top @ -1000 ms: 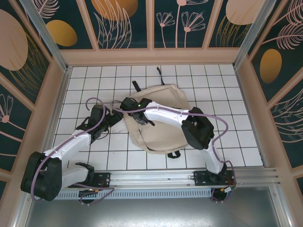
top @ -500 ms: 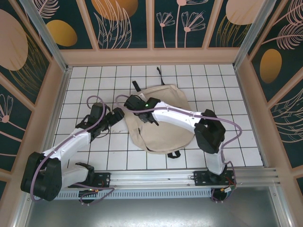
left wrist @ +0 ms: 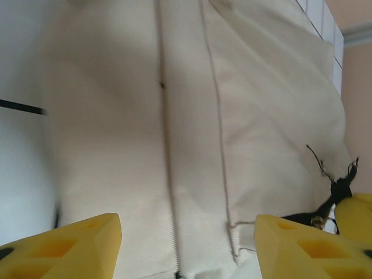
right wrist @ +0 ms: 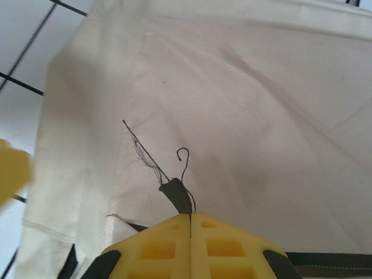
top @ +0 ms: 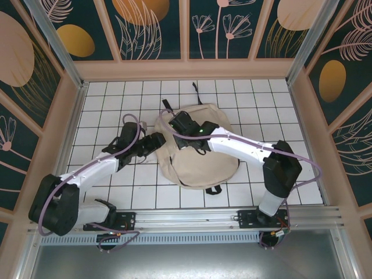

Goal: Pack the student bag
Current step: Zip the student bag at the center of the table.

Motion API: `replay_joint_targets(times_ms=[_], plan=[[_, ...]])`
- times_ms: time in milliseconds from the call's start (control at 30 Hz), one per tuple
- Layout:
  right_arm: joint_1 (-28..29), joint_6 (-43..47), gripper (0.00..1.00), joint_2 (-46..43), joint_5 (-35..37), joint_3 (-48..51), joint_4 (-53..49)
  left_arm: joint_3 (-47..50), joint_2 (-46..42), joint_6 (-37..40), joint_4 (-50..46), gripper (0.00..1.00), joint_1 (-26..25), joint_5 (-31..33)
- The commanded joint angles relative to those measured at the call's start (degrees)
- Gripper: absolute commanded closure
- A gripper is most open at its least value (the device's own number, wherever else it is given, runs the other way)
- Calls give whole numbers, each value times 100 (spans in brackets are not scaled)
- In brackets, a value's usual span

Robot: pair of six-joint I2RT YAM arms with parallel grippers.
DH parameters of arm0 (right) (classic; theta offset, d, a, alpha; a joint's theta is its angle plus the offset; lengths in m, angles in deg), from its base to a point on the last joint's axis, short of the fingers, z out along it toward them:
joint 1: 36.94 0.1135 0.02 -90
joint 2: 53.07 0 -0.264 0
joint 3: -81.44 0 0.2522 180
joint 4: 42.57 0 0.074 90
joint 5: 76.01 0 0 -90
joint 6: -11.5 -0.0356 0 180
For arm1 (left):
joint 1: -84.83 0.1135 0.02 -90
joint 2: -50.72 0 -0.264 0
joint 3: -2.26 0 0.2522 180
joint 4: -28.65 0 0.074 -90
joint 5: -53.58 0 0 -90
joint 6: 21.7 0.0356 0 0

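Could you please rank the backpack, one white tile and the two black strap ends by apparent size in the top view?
1. Backpack, by far.
2. One white tile.
3. Near strap end and far strap end: they look alike, so I leave them unranked.

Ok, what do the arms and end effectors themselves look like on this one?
Both the left arm and right arm have white link shells, black joint housings and a lilac cable looping alongside. The left end effector and right end effector carry yellow fingers with moulded square recesses.
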State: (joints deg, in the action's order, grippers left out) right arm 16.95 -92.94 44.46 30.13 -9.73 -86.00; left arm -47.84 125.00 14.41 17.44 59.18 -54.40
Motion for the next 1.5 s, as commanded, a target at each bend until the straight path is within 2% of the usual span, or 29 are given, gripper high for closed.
replay_joint_targets(times_ms=[0,267,367,667,800,900,1067,1267,1467], plan=[[-86,-180,100,-409,-551,184,690,-160,300,-354,675,42,-123,-510],[-141,-227,100,-669,-1011,463,1161,-222,673,-663,1072,49,-290,-687],[-141,-209,100,-738,-1176,528,1300,-272,851,-676,1038,55,-326,-672],[-142,-165,100,-827,-1500,678,1458,-476,1354,-657,1317,61,-353,-964],[-142,-162,100,-850,-1698,714,1508,-485,1517,-764,1495,69,-353,-977],[-150,-158,100,-867,-1655,735,1491,-454,1563,-885,1637,80,-353,-917],[-159,-180,100,-951,-1076,730,1225,-436,1490,-889,1577,100,-352,-678],[-190,-400,100,-1102,444,687,626,-412,1306,-732,1210,100,-351,-318],[-409,-647,100,-1100,1199,797,392,-313,1133,-676,1074,100,-344,-108]])
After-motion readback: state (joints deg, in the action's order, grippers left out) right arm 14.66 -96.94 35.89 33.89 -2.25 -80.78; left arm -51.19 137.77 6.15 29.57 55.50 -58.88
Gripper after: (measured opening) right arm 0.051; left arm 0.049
